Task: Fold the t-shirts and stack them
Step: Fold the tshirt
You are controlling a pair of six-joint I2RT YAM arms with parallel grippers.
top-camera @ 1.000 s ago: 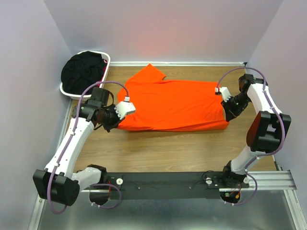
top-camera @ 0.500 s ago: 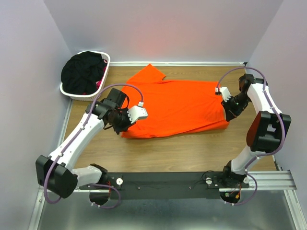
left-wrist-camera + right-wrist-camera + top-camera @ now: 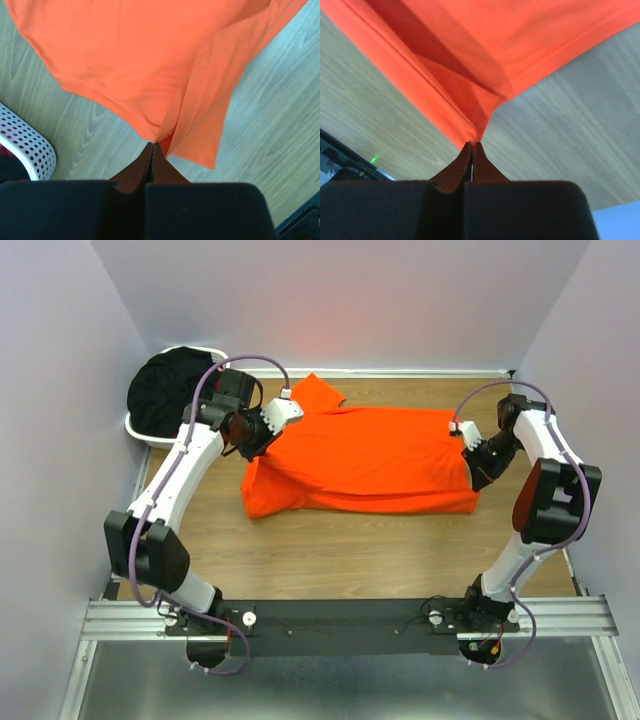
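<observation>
Plain bright orange cloth t-shirt partly folded on light wooden table. Left gripper pinched shut on sleeve-side edge, right gripper on hem corner. Risk: thin pinch slipping under uneven pull, skewing fold.

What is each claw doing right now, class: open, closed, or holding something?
Left claw: closed on the orange t-shirt.
Right claw: closed on the orange t-shirt.

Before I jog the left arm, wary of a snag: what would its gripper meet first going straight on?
The orange t-shirt pinched in the left gripper: cloth hangs right ahead of its tips, with the wooden table behind, depth unclear.
</observation>
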